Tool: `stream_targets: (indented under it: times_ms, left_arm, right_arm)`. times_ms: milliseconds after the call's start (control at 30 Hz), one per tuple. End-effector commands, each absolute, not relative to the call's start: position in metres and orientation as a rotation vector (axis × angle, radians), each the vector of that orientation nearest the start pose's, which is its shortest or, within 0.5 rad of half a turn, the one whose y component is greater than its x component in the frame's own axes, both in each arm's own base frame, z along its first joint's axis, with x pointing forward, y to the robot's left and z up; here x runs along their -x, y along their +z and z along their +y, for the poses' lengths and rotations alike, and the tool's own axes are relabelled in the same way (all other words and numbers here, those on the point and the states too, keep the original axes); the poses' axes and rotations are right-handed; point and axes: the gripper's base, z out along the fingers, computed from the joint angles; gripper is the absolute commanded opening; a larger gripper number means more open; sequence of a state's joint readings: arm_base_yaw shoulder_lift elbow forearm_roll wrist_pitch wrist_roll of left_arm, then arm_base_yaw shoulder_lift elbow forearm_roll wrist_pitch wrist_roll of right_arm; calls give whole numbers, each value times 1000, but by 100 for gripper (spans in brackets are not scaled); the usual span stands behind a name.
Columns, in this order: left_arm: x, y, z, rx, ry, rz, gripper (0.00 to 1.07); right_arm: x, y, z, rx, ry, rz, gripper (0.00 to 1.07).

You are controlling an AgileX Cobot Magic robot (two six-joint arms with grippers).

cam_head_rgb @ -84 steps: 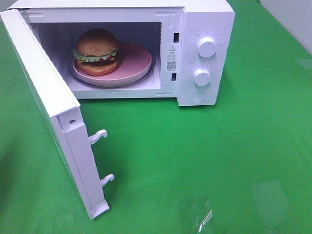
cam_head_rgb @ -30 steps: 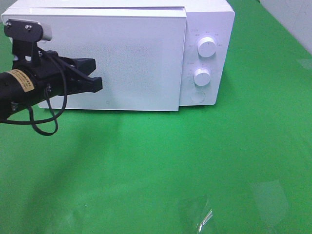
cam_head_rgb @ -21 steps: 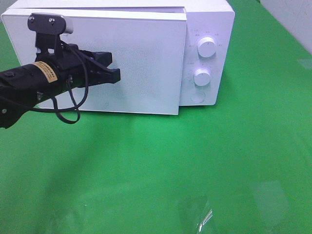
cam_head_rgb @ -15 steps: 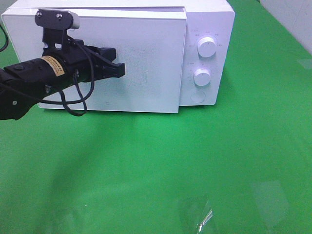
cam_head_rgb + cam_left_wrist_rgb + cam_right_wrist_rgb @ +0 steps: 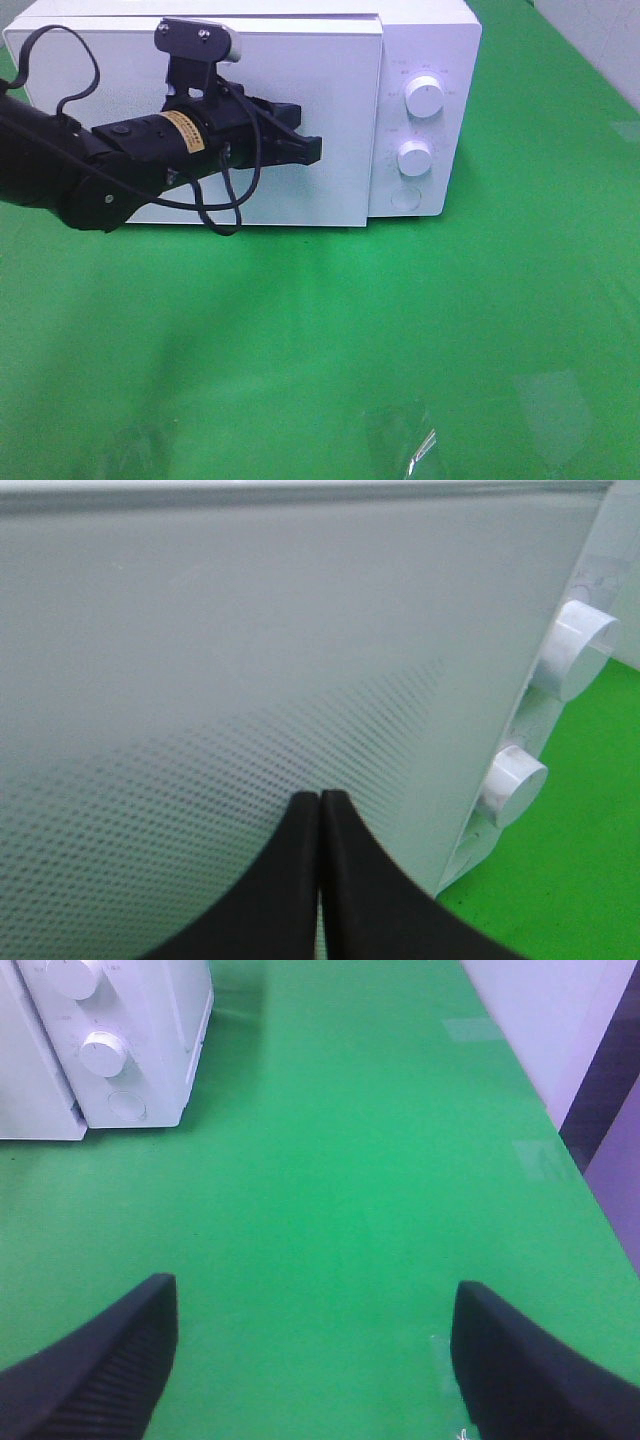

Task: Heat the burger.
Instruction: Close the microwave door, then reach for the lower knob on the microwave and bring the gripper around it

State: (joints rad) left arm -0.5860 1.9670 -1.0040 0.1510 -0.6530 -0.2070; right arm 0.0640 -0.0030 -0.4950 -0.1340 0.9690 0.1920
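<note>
The left gripper [image 5: 310,150], jaws pressed together as a blunt pusher, is at the microwave door [image 5: 340,90], which looks shut. The burger is hidden, probably inside. The right gripper [image 5: 312,1345] hangs wide and empty over the mat [image 5: 350,1160], away from the knobs [image 5: 425,97].

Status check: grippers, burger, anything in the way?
Left gripper shut, tips close to the microwave door. Right gripper open, empty, over the green table. Burger not in view; door closed. Nothing between left gripper and the knobs.
</note>
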Motion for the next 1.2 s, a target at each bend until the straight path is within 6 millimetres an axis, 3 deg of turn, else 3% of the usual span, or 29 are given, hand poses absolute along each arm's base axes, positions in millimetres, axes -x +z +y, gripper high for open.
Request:
stream_targets:
  times_ms: [33,400,600,667,833,867,900,1000,1067,1100,1133,1200]
  left_arm:
    - [-352,178,-234,-411,-568,1745,0]
    - [-375,181,-248,-393,-565,1744,0]
    - [-360,188,-255,-443,-577,1757,0]
    - [-338,192,-258,-486,-585,1802,0]
    - [-322,192,-256,-516,-586,1839,0]
    - [-310,192,-254,-539,-584,1870,3]
    - [-300,193,-252,-559,-578,1903,17]
    - [-296,191,-251,-569,-572,1924,26]
    - [-282,189,-243,-596,-536,2034,83]
    - [-282,189,-243,-596,-536,2034,83]
    - [-277,188,-237,-588,-513,2124,103]
    - [-272,188,-232,-587,-481,2212,101]
  right_arm:
    - [5,285,-10,-114,0,1910,73]
    - [5,285,-10,-114,0,1910,73]
    - [5,285,-10,-114,0,1910,73]
    - [5,285,-10,-114,0,1910,73]
    - [5,285,-10,-114,0,1910,73]
    - [5,285,-10,-114,0,1910,73]
    - [5,285,-10,-114,0,1910,73]
    - [5,285,-10,-114,0,1910,73]
    - [5,285,-10,-114,0,1910,73]
    - [5,285,-10,-114,0,1910,73]
    - [5,285,-10,-114,0,1910,73]
    - [5,285,-10,-114,0,1910,73]
